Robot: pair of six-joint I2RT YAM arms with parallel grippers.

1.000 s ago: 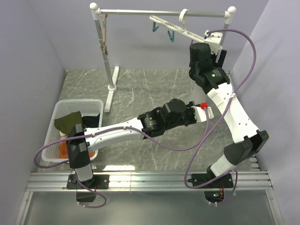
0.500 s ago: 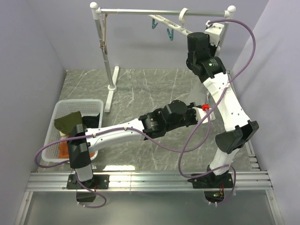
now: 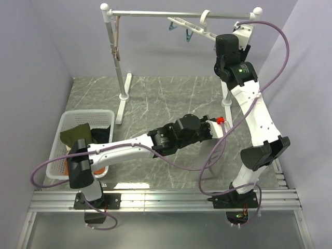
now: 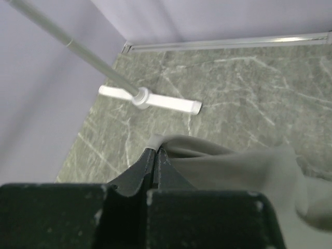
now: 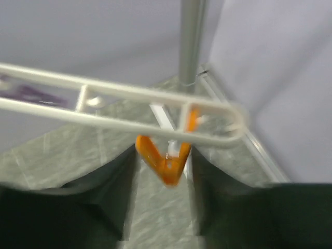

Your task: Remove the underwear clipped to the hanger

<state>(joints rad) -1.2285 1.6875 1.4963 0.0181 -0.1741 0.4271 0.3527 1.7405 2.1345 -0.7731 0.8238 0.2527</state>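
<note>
— Two arms are seen from above; where is each placed?
— The right gripper (image 3: pixel 239 31) is held up at the right end of the white hanger (image 3: pixel 188 25), which is hung on the rail (image 3: pixel 150 12). The left gripper (image 3: pixel 217 126) is stretched out well above the table (image 3: pixel 166 98), close to the right arm. Neither pincer's opening can be read from this height.
— Is any underwear seen there?
— The olive briefs (image 3: pixel 73 136) and the black briefs (image 3: pixel 101 134) are lying in the white basket (image 3: pixel 83 112) at the left, with an orange cloth (image 3: pixel 63 167) beside them.
— What is given by the left wrist camera?
— The fingers (image 4: pixel 140 171) are pressed fully together on a fold of the light grey briefs (image 4: pixel 233 166), and the rest of the cloth is draped away to the right. The rack's white foot (image 4: pixel 171 102) and pole (image 4: pixel 78 46) are seen beyond.
— And the right wrist camera?
— It is blurred. An orange clip (image 5: pixel 165 163) hanging from the hanger's bar is flanked closely by the two dark fingers (image 5: pixel 72 207), with the jaws partly closed. Whether the clip is squeezed or only bracketed cannot be told.
</note>
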